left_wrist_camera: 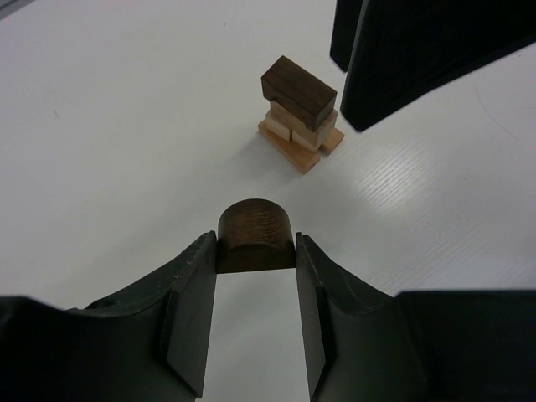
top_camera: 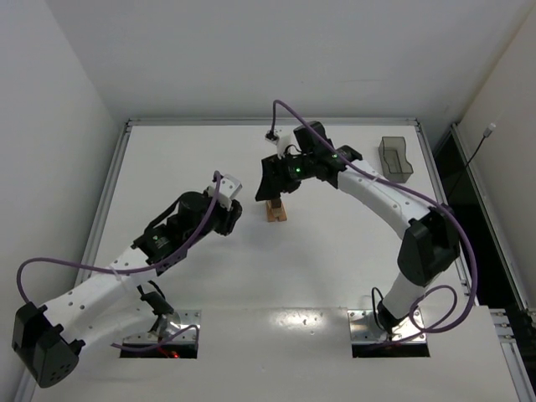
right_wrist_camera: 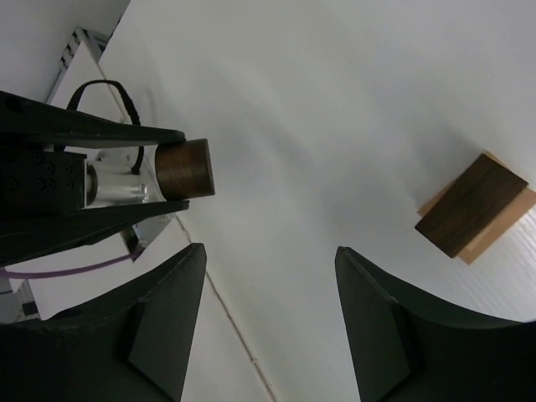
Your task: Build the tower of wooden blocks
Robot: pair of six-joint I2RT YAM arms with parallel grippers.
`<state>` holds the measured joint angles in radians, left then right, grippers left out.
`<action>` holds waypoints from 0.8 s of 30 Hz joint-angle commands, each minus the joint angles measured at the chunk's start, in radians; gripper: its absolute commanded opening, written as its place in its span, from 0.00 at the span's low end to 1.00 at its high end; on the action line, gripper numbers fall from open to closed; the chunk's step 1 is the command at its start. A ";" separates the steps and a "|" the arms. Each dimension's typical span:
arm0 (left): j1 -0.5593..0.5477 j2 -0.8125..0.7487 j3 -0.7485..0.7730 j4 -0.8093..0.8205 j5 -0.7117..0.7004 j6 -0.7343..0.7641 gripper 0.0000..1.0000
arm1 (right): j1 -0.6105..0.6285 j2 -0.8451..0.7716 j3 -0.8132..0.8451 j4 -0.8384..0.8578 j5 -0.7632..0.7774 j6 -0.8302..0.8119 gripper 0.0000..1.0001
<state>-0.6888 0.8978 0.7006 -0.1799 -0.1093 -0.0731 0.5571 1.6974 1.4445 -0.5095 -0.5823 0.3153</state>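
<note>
Clamped in my left gripper (left_wrist_camera: 256, 249) is a dark rounded block (left_wrist_camera: 255, 230), with the tower (left_wrist_camera: 299, 117) on the table (left_wrist_camera: 126, 126) at twelve o'clock, near my right gripper (right_wrist_camera: 270, 255), whose jaws stand apart, empty.

This is a robotics lab bench, set up as a test cell. The white table (top_camera: 251, 276) is edged with aluminium rails (top_camera: 109, 197) and boxed in by bare white walls (top_camera: 50, 126). Two white-and-black arms, left (top_camera: 100, 293) and right (top_camera: 381, 197), are bolted to metal plates (top_camera: 191, 316) at its near edge. Purple cables (top_camera: 59, 262) loop loose over them (exposed wiring, as on a research rig). On the table stand test props: a small tower (top_camera: 275, 209) and a grey tray (top_camera: 395, 157).
</note>
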 commanded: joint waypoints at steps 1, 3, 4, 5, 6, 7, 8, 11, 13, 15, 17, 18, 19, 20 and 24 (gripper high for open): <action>-0.012 0.004 0.051 0.054 0.031 -0.033 0.00 | 0.032 0.007 0.060 0.042 -0.059 0.015 0.60; -0.012 0.015 0.060 0.054 0.031 -0.043 0.00 | 0.041 0.007 0.071 0.031 -0.038 0.005 0.60; -0.012 0.026 0.060 0.054 0.031 -0.044 0.00 | 0.050 0.016 0.082 0.031 -0.037 0.005 0.60; -0.012 0.026 0.060 0.054 0.042 -0.044 0.00 | 0.050 0.016 0.082 0.031 -0.027 -0.004 0.60; -0.012 0.026 0.060 0.054 0.042 -0.044 0.00 | 0.061 0.016 0.094 0.031 -0.027 -0.004 0.60; -0.012 0.035 0.060 0.054 0.052 -0.054 0.00 | 0.061 0.027 0.106 0.020 -0.027 -0.004 0.60; -0.012 0.035 0.060 0.054 0.053 -0.054 0.00 | 0.073 0.027 0.106 0.020 -0.027 -0.015 0.60; -0.012 0.044 0.060 0.054 0.053 -0.063 0.00 | 0.073 0.036 0.125 0.009 -0.027 -0.015 0.58; -0.012 0.044 0.060 0.054 0.053 -0.063 0.00 | 0.083 0.036 0.134 0.009 -0.027 -0.024 0.58; -0.012 0.044 0.060 0.054 0.062 -0.063 0.00 | 0.092 0.045 0.134 0.000 -0.027 -0.024 0.58; -0.012 0.053 0.069 0.054 0.062 -0.063 0.00 | 0.101 0.054 0.143 -0.009 -0.016 -0.035 0.58; -0.012 0.053 0.069 0.054 0.062 -0.063 0.00 | 0.101 0.054 0.143 -0.009 -0.016 -0.035 0.58; -0.021 0.062 0.069 0.063 0.062 -0.063 0.00 | 0.112 0.054 0.143 -0.009 -0.016 -0.035 0.58; -0.021 0.062 0.069 0.063 0.062 -0.063 0.00 | 0.112 0.054 0.143 -0.009 -0.016 -0.035 0.58; -0.021 0.062 0.079 0.063 0.062 -0.073 0.00 | 0.112 0.073 0.154 -0.009 -0.016 -0.035 0.58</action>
<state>-0.6971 0.9642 0.7307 -0.1696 -0.0574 -0.1192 0.6628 1.7615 1.5455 -0.5278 -0.5941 0.2905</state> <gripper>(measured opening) 0.348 0.588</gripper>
